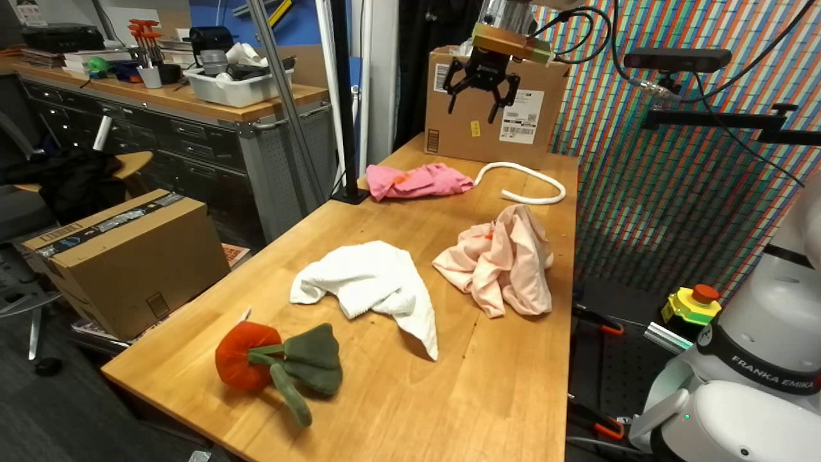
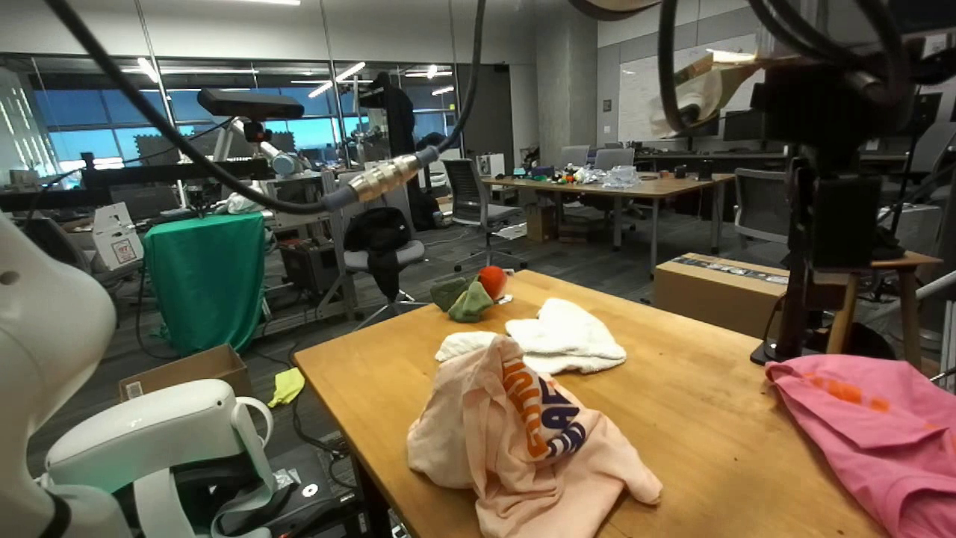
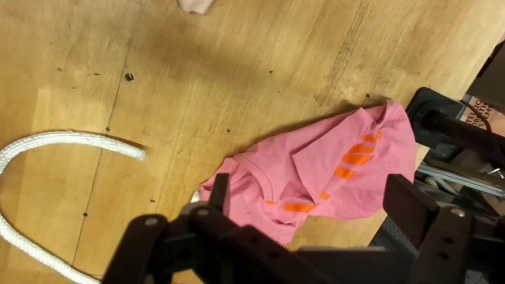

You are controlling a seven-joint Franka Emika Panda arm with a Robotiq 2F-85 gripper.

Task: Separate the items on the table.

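Observation:
My gripper (image 1: 473, 114) is open and empty, high above the far end of the table. In the wrist view its fingers (image 3: 307, 185) stand wide apart over a crumpled pink shirt (image 3: 327, 169) with orange print, which also lies in both exterior views (image 1: 420, 181) (image 2: 881, 433). A white rope (image 1: 539, 201) curves beside the pink shirt, one end against it. A bunched peach shirt (image 1: 507, 269) lies near the table's robot-side edge. A white towel (image 1: 372, 279) lies at mid-table, apart from the peach shirt. A red and green plush toy (image 1: 244, 356) lies at the near corner.
A large cardboard box (image 1: 494, 109) stands at the table's far end, behind the gripper. A black pole (image 1: 349, 128) is fixed at the table edge by the pink shirt. A camera on an arm (image 1: 677, 61) stands beside the table. Another box (image 1: 128, 263) lies below table height.

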